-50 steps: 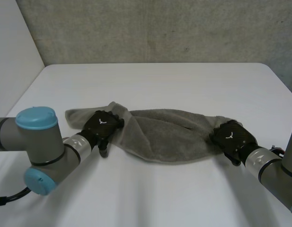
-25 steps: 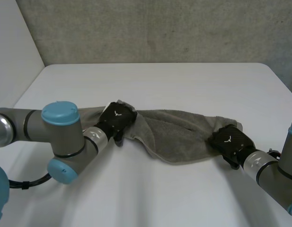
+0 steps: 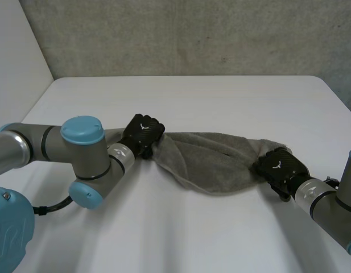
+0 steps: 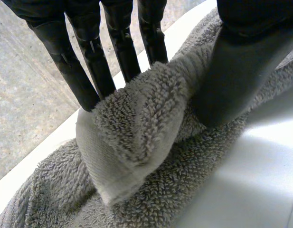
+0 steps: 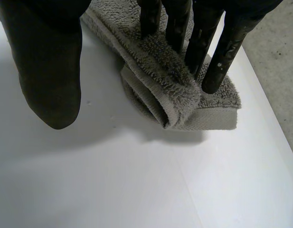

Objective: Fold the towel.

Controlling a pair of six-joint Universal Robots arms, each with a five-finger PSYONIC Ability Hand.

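- The grey terry towel point(image 3: 212, 162) lies on the white table point(image 3: 221, 96), stretched between both hands.
- The left hand point(image 3: 142, 132) pinches a raised fold between thumb and straight fingers point(image 4: 89, 61).
- The right hand point(image 3: 279, 165) rests straight fingers point(image 5: 217, 57) on the opposite corner, thumb apart.

You get bare bench point(image 3: 192, 96) beyond the towel point(image 3: 212, 162) and along the near side. The towel, strung between left hand point(image 3: 142, 132) and right hand point(image 3: 280, 165), bars the middle. Left arm point(image 3: 50, 142) lies across the near left corner. A wall point(image 3: 192, 34) closes the far edge.
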